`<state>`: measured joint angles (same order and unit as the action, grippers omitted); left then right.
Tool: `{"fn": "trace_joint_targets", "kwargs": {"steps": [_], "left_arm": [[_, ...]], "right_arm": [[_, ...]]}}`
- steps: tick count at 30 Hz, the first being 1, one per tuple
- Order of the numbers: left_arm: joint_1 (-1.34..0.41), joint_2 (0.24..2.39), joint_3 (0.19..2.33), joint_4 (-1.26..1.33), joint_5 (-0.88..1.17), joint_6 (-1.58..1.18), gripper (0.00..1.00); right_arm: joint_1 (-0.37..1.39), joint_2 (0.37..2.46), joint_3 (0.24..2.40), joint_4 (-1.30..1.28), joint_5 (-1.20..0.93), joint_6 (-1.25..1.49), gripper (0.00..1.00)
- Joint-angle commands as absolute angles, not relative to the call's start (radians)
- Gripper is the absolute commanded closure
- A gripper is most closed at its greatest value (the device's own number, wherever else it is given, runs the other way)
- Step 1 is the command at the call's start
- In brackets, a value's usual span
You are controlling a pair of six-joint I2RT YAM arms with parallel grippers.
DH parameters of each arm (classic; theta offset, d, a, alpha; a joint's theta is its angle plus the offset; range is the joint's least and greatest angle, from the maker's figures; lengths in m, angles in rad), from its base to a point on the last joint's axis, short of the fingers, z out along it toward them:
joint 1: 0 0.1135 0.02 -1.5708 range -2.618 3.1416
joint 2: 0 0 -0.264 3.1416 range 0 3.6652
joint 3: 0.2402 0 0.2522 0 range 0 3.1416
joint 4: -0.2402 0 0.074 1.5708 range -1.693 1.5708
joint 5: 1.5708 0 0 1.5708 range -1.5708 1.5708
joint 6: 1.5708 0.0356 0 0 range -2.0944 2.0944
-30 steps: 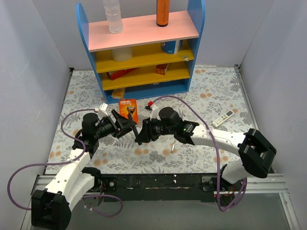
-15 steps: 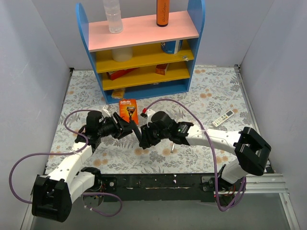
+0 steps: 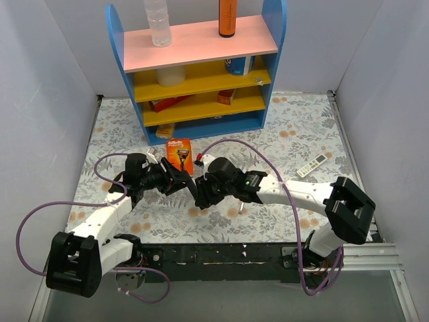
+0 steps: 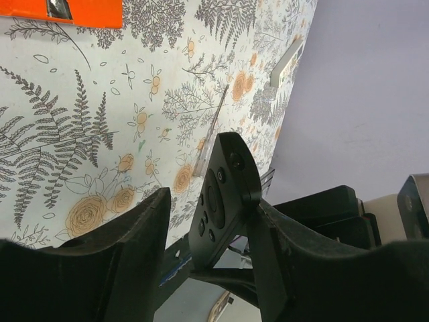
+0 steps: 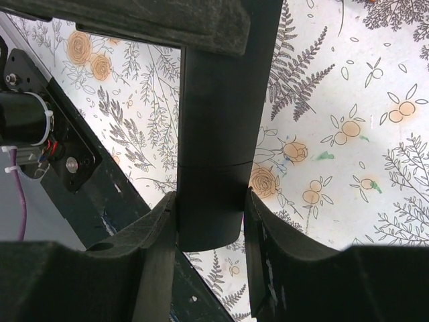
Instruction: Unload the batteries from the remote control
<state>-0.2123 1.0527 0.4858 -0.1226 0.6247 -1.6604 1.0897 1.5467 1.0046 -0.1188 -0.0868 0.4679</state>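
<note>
- We are at the opening step; the remote control [image 5: 213, 127] hangs above the table [image 3: 288, 144] between the two arms, near the front middle, just this side of the orange razor package [image 3: 179, 153]
- The right gripper [image 5: 209, 218] is clamped across the bar's width, both fingers pressed to its sides; the plain back faces its camera, crossed by a fine seam [image 5: 214, 164], which we take for the edge of the battery cover, not yet off
- The left gripper [image 4: 211, 208] straddles the other end, button face toward its camera; one finger lies against the remote's edge, while a sliver of table shows beside the other; we cannot tell whether it grips or merely brackets
- The batteries show in no view; we judge them still inside, behind that cover
- Next, we think, the left gripper must close on the remote and hold it while the right gripper opens and lets go
</note>
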Motion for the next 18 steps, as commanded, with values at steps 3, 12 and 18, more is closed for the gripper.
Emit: {"fn": "trace_joint_targets", "kwargs": {"steps": [3,12,18], "left_arm": [[-0.236,1.107,0.532,-0.084,0.614,-1.666,0.58],[-0.247,1.144,0.569,-0.078,0.65,-1.608,1.0],[-0.247,1.135,0.589,-0.006,0.767,-1.514,1.0]], "right_arm": [[1.097,1.569,1.065,-0.1,-0.061,0.456,0.82],[1.089,1.546,1.072,-0.133,-0.064,0.401,0.46],[0.977,1.473,1.025,-0.092,-0.291,0.354,0.16]]}}
